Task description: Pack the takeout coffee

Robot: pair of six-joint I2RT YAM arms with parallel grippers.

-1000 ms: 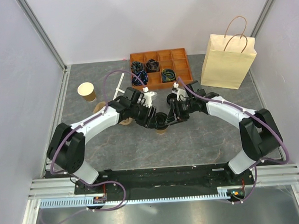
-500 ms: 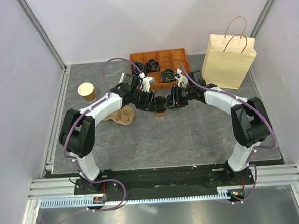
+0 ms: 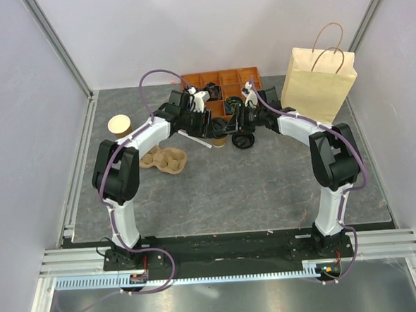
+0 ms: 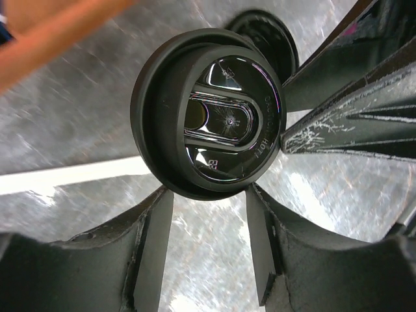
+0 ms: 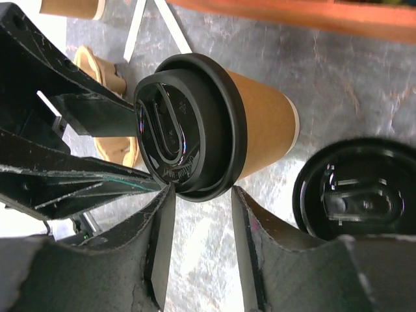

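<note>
While crowding the takeout coffee (image 5: 260,123) with left tool (image 4: 208,192) and right tool (image 5: 203,190) part open, holding it between them by its lid, could tip it over; might snag the spare lid (image 5: 354,195) beside it.

The takeout coffee (image 5: 263,120), a small brown kraft-paper cup capped with a round black lid (image 5: 182,146), stands on the grey desk (image 3: 266,188), mid-rear.

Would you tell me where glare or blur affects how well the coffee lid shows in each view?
Left wrist: bright glare streaks the glossy lid of the takeout coffee, and the orange tray is a blur. Right wrist: milder reflections on that lid; the loose lid beside it looks slightly soft. Top external: even light, no glare, sharp but small.
</note>
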